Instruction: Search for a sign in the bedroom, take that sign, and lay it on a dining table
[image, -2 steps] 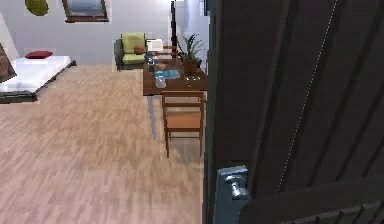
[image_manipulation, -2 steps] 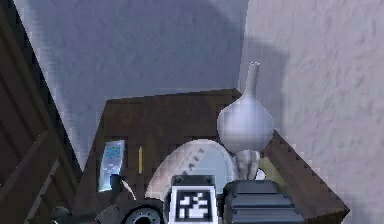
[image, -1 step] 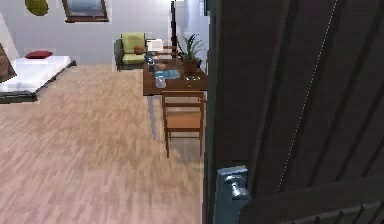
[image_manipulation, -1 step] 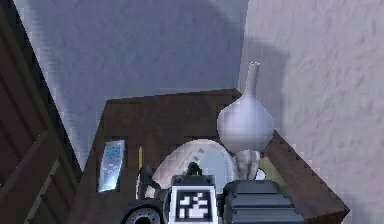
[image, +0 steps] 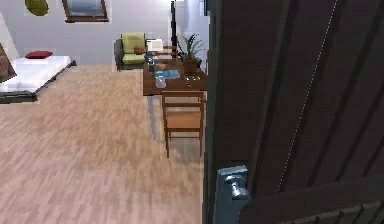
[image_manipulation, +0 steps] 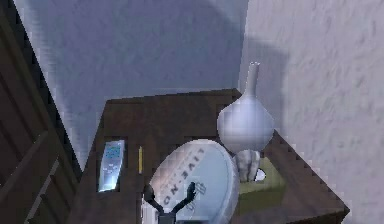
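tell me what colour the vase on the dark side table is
The vase is plain white; it shows best in the arm side view.

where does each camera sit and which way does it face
forward view: on the robot, facing ahead and slightly down, past a dark door to a bed and wooden table; no robot body in frame.
arm side view: on the robot's body, facing sideways at a side table with a white vase and round sign; gripper at the bottom.
shared: likely the dark door.
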